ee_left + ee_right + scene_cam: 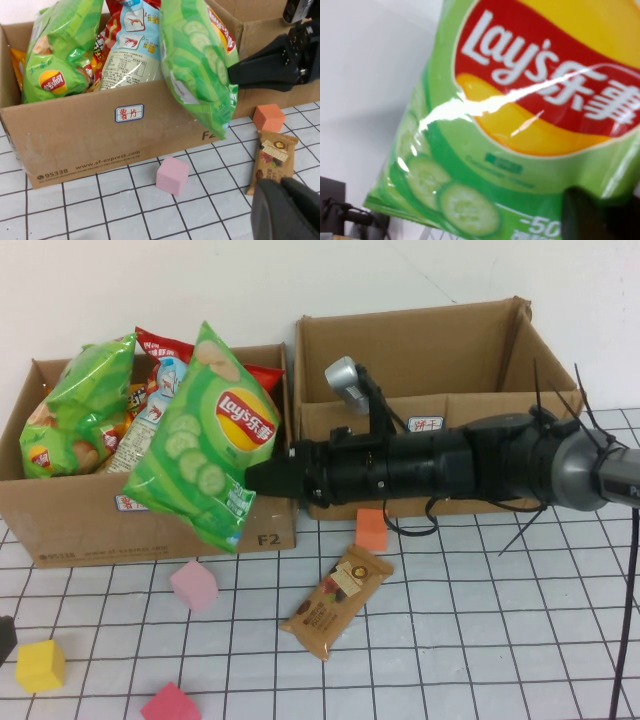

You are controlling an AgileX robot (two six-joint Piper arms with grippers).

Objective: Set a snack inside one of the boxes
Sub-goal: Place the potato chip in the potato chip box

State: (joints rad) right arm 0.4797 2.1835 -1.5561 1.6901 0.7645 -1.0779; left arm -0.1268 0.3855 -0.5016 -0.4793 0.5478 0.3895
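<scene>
Our right end effector point(262, 478) is clenched on the side edge of the green Lay's bag point(205, 435), holding it tilted over the front wall of the left box point(150, 525), partly outside it. We judge the bag light, puffy and slick, so the crimped seam or edge gives the surest hold; squeezing the middle risks crushing chips. The bag sits directly at the fingertips, reaching away from them toward the box's other snacks. Our left end effector point(287, 207) hovers well above the counter point(480, 640); whether it is released, we cannot tell.
</scene>
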